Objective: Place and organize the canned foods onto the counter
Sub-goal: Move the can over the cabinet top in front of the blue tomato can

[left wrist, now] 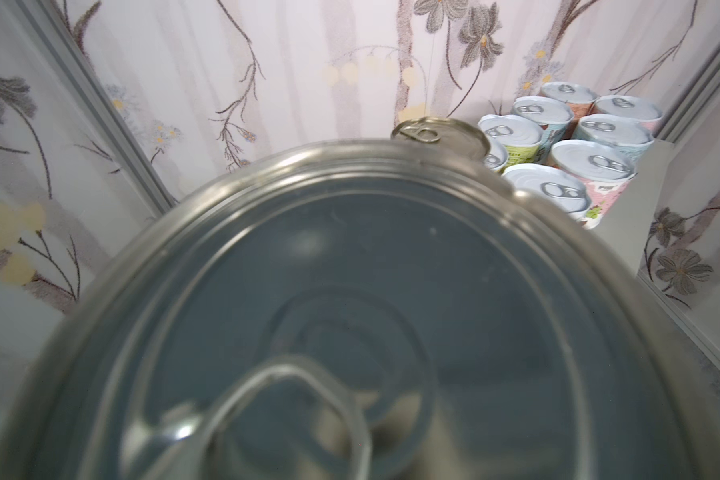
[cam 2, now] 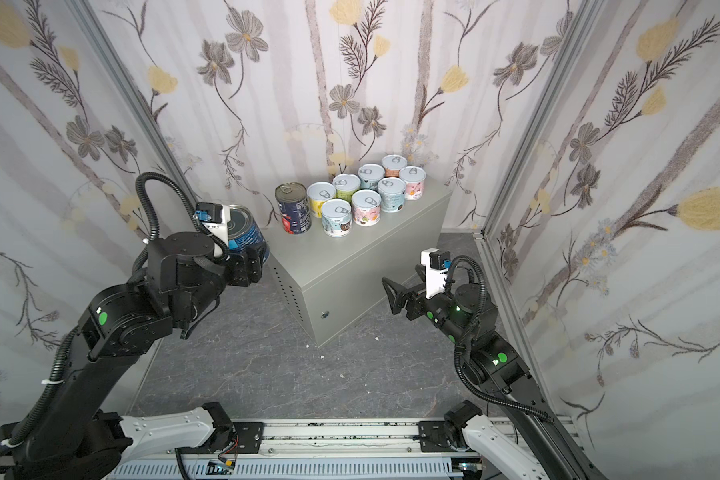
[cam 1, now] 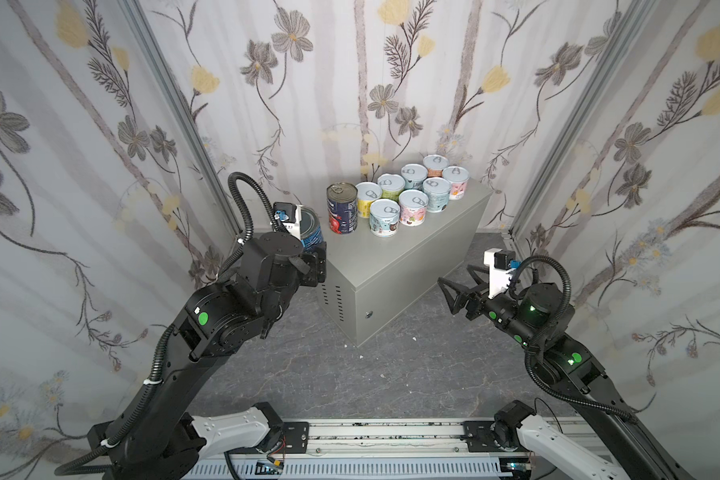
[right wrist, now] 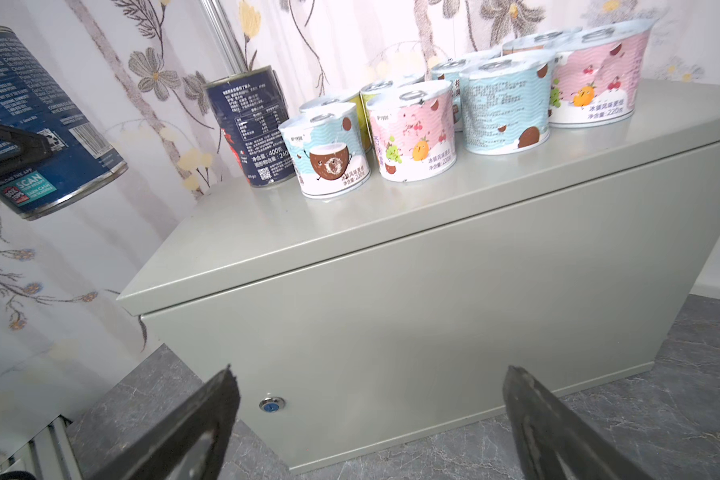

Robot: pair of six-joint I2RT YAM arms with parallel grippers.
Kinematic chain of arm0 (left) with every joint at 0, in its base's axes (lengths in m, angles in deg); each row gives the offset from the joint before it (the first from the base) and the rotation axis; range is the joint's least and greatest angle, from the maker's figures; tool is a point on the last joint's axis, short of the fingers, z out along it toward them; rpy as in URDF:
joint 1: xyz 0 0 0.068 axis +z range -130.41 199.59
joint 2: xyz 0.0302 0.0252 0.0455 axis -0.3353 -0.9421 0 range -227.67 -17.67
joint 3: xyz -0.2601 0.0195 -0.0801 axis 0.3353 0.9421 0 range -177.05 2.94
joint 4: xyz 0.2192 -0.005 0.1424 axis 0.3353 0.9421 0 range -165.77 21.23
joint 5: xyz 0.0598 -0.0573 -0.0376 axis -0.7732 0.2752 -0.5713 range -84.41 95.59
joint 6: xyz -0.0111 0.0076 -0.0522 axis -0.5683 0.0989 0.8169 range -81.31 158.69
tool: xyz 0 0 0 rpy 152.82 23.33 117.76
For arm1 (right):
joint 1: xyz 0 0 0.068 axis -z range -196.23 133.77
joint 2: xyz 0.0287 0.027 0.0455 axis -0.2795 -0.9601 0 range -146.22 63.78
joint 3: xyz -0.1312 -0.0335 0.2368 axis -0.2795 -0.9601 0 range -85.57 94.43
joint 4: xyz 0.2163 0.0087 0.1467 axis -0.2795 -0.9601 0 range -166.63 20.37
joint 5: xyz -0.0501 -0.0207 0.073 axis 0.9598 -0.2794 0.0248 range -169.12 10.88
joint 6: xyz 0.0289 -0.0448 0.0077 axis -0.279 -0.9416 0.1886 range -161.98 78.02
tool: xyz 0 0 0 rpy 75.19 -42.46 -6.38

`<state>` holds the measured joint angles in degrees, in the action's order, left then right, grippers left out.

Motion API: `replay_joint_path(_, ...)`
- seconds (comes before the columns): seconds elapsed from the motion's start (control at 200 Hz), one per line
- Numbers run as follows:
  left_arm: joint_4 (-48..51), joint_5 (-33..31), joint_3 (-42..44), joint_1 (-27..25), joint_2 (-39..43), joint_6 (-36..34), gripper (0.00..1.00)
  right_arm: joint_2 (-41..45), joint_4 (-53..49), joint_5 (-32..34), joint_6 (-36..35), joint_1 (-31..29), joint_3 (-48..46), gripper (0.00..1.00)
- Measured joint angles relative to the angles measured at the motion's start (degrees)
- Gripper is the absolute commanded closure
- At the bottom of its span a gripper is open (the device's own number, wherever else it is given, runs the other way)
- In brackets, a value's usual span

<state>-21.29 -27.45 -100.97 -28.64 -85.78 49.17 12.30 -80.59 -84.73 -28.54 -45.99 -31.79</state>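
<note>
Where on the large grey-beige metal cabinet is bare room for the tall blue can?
Free: the grey-beige metal cabinet, its top at the near left end, bordered by the tall navy-red can, the short pastel cans and its edges; also a strip along the front edge. Crowded: the far right part, where those eight cans stand packed.

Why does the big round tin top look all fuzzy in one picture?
In the left wrist view the blue can's lid is too close to the lens and blurs, while the short cans behind look sharp; in the right wrist view its label is crisp.
</note>
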Motion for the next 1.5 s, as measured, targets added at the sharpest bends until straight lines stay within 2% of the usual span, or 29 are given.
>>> replay_joint_path(0.28,0.6,-2.1,-9.6,-6.8,-9.7,-2.8,0.38,-1.1,-0.1,0.7,-0.3,2.0,2.1,0.0)
replay_joint_path(0.42,0.7,-2.0,-13.6,-8.4,-13.6,-2.8,0.38,-1.4,-0.1,1.1,-0.5,2.5,2.0,0.0)
replay_joint_path(0.894,0.7,-2.1,-20.4,-8.2,-24.6,-3.0,0.37,0.6,0.5,1.5,-1.5,2.6,-1.4,0.0)
replay_joint_path(1.184,0.6,-1.6,-19.8,-3.0,-24.9,0.2,0.37,1.9,0.7,1.5,-1.6,2.5,-2.3,0.0)
replay_joint_path(1.499,0.6,1.6,-18.5,-2.2,-25.2,2.1,0.37,1.9,0.9,1.4,-1.6,2.5,-2.4,0.0)
